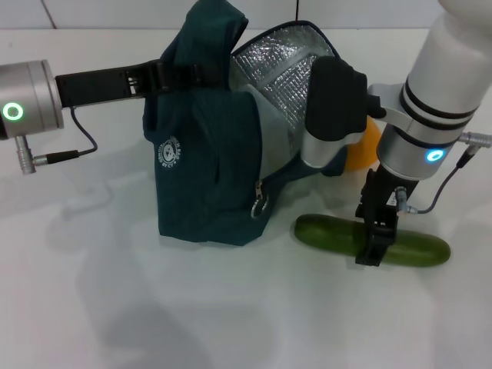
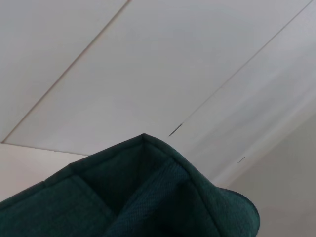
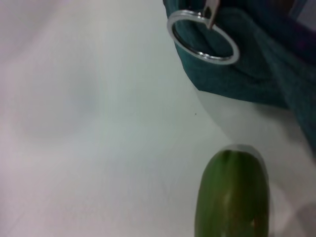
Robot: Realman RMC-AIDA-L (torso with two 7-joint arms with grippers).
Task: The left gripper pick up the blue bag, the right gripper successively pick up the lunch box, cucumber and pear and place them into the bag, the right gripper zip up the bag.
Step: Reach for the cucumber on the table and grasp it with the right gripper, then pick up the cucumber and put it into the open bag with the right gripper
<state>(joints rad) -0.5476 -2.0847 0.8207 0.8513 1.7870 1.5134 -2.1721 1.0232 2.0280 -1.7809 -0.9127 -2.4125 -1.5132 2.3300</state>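
From the head view, my right pincer [image 1: 374, 244] is down over the cucumber [image 1: 332, 231], fingers straddling it a little past its middle, toward the end away from the bag [image 1: 207, 177]. They look closed on it, though it rests on the table [image 1: 115, 307]. My left pincer [image 1: 171, 74] holds the bag up by its top edge; its mouth gapes and shows the foil lining [image 1: 280, 65]. The pear [image 1: 366, 148] sits just behind my right wrist, mostly hidden. I cannot see the lunch box.

My left wrist view shows only a folded corner of the bag's fabric [image 2: 148, 192] against the wall, so I cannot judge how firm that hold is. If it slips, the mouth will sag shut.

My right wrist view shows the near cucumber end [image 3: 232, 197] and, beyond it, the zip ring [image 3: 202, 42] on the bag's lower corner. Held off-centre, the smooth cucumber may tip or twist out as I lift, or catch the bag's rim.
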